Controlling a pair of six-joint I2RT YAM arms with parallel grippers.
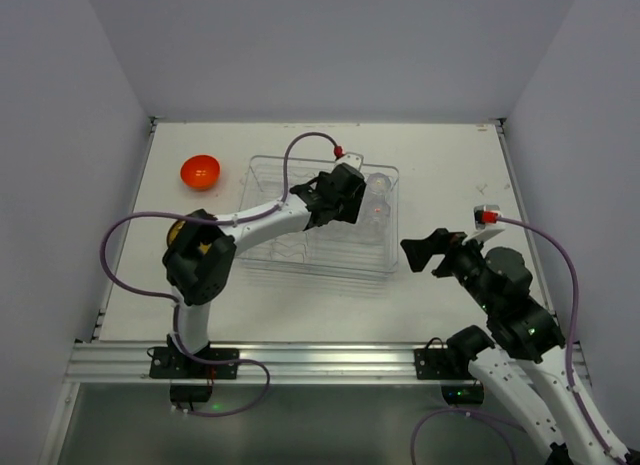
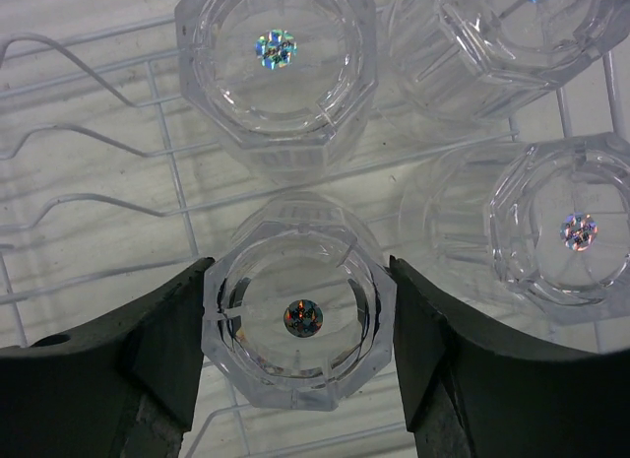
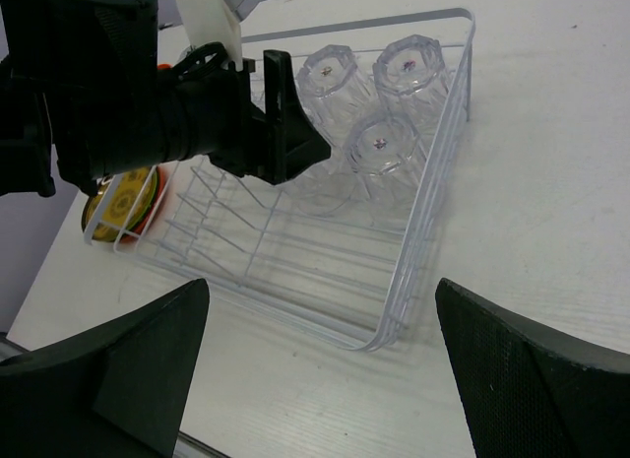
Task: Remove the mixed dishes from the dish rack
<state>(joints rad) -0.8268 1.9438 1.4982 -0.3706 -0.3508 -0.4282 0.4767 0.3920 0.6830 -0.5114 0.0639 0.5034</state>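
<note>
The clear dish rack (image 1: 300,265) lies mid-table. At its right end stand several upturned clear cups. My left gripper (image 2: 300,281) reaches down into the rack (image 2: 89,222), its fingers pressed against both sides of one clear cup (image 2: 300,320), which still stands on the ribs. Three other cups (image 2: 276,64) (image 2: 492,34) (image 2: 561,231) stand beside it. The right wrist view shows them too (image 3: 384,143). My right gripper (image 1: 450,247) (image 3: 320,286) hangs open over the table by the rack's near right corner (image 3: 394,320). The orange bowl (image 1: 200,171) sits on the table left of the rack.
A stack of plates (image 3: 120,207), yellow on top, lies on the table beyond the rack's left end, partly under my left arm (image 1: 178,233). Grey walls close in the table at the back and both sides.
</note>
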